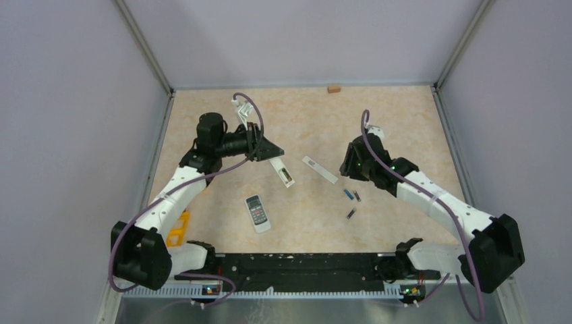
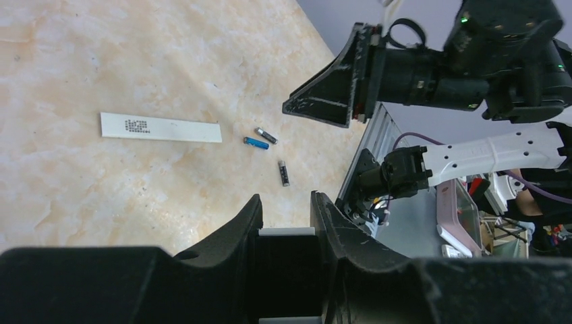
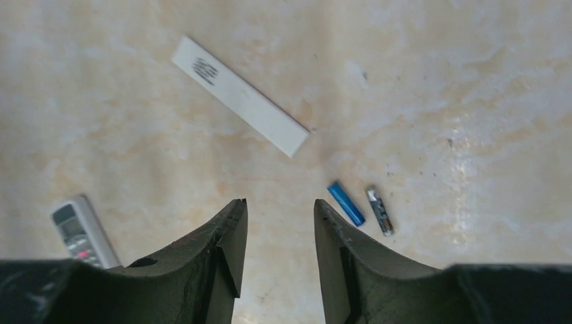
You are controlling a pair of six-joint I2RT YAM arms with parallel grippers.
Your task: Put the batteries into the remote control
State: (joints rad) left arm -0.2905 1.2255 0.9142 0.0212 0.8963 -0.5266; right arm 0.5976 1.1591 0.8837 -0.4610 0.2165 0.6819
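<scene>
The batteries are three tiny round sticks lying on the table; the table is flat and looks like pale stone with soft orange swirls. They sit a bit right of the middle, near the right gripper. One is the blue battery, smooth and shiny; a dark grey one lies just beside it, almost side by side; the third, dark too, lies a little nearer the arms' bases, apart from the pair. No gripper touches any of them.

The right gripper hangs over the table close to the blue battery; its two black fingers are spread apart, with only bare table between them. They are thick, shaped like wedges, and a bit scratched.

The left gripper is squeezed onto one end of the remote control, a long thin white box; the rest of it sticks out toward the middle of the table, and a dark patch shows near its free end.

A white strip lies between that remote and the batteries, touching neither; it is flat, long and straight-edged, with a small patch of dark marks near one end.

A second remote lies nearer the bases, alone; it is shorter and white, with round corners, a grey screen and small buttons. A little brown block sits at the far edge of the table.
</scene>
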